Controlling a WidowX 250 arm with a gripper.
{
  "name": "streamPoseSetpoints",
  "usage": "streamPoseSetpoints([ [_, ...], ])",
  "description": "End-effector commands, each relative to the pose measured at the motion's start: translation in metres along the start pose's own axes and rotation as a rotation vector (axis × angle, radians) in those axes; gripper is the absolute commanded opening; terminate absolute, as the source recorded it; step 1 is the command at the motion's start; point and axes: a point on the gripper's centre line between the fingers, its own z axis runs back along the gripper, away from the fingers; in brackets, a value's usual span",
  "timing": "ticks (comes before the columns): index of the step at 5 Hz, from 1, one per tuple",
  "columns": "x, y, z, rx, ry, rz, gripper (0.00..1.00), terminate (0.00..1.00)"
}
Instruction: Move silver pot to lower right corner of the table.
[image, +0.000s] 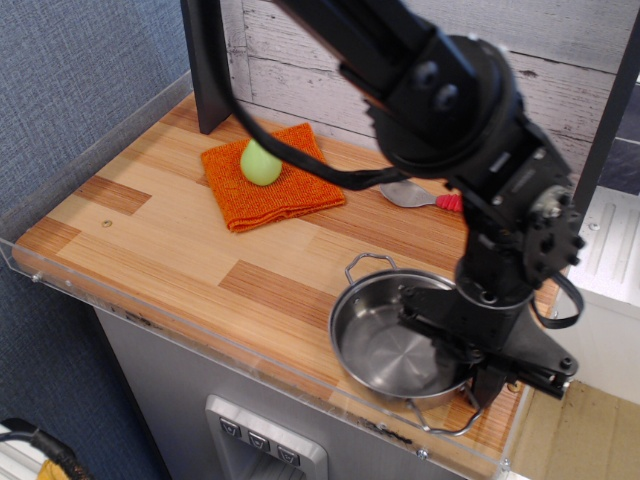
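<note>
One silver pot (395, 345), rim clamped by the end effector (470, 365), one spoon (420, 196), one cloth (270, 178).

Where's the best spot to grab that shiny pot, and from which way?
Best bet is the silver pot's thin rim, from straight above. It sits upright and open, so one finger can slip inside the wall and one outside. The tool is already at the right-hand rim this way. The wire loop handle at the back is thin and probably slippery.
</note>
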Motion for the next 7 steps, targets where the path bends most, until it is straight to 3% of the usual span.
streamPoseSetpoints([
  [1,0.001,0.004,0.028,-0.042,-0.065,0.009,1.00,0.00],
  [2,-0.003,0.006,0.049,-0.058,-0.119,0.003,1.00,0.00],
  [3,-0.006,0.013,0.071,-0.024,-0.142,-0.006,1.00,0.00],
  [4,-0.007,0.032,0.083,0.034,-0.088,-0.009,1.00,0.00],
  [5,-0.010,0.068,0.083,0.043,-0.041,-0.010,1.00,0.00],
  [7,0.015,0.108,0.097,0.088,-0.088,0.072,1.00,0.00],
])
